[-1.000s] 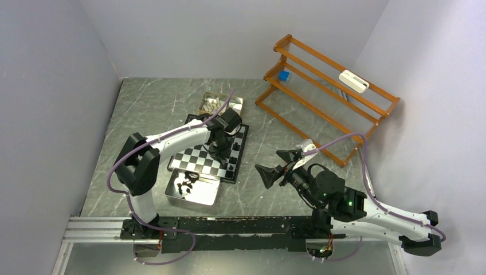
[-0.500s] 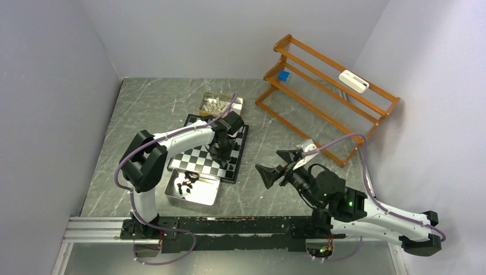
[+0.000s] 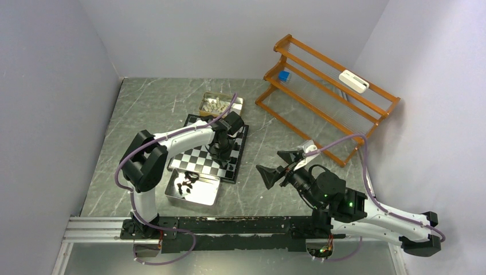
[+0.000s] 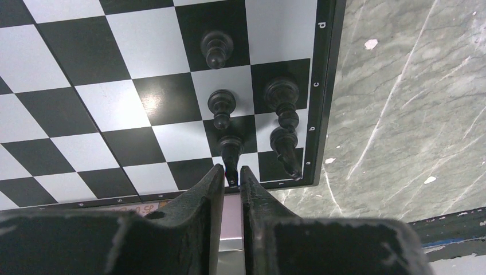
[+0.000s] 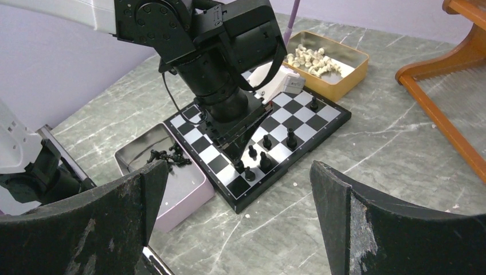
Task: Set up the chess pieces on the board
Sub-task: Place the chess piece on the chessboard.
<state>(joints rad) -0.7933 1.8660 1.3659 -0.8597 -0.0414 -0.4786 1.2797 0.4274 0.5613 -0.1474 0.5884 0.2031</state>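
Note:
The chequered board [image 3: 198, 160] lies left of the table's middle. My left gripper [image 4: 231, 175] is over its near right corner, jaws closed on a black pawn [image 4: 231, 150] that stands on a square in the corner rows. Four other black pieces [image 4: 220, 106] stand close by on the board [image 4: 114, 103]. From the right wrist view the left gripper [image 5: 238, 146] reaches down among them. My right gripper [image 3: 276, 165] is open and empty, held above the table right of the board [image 5: 321, 117]. More black pieces [image 3: 186, 182] lie in a silver tray.
The silver tray [image 3: 202, 196] sits against the board's near edge. A gold tin of white pieces [image 3: 219, 104] stands behind the board, and shows in the right wrist view [image 5: 312, 60]. An orange wooden rack [image 3: 326, 86] stands at the back right.
My left arm shifted slightly early on, then stayed put. The right arm has not moved.

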